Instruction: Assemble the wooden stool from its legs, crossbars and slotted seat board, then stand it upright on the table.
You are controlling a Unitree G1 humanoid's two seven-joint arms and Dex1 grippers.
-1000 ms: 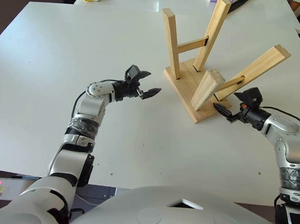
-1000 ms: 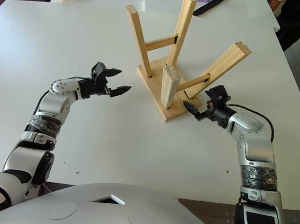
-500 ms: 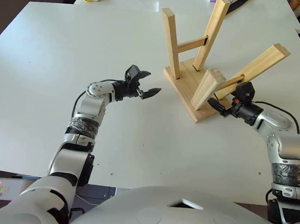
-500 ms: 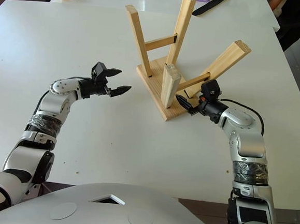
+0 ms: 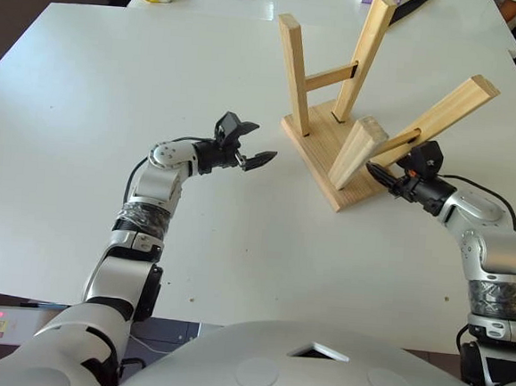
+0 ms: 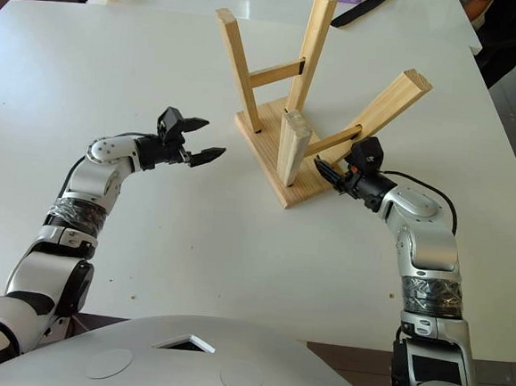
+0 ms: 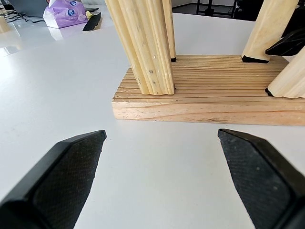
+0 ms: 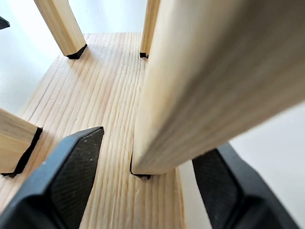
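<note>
Left eye view: upturned stool, a gripper on each side, both with jaws apart.
Left gripper (image 5: pixel 258 143), jaws spread wide, well left of the stool (image 5: pixel 318 149); seat board (image 7: pixel 205 102) flat on the table (image 5: pixel 113 101), legs up. Right gripper (image 5: pixel 373 173) straddles the foot of the leaning leg (image 8: pixel 200 71); contact unclear.

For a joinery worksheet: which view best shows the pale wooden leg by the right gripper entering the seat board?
Right wrist view: the pale wooden leg meets its slot close up. Eye views show it small; left wrist, distant.
</note>
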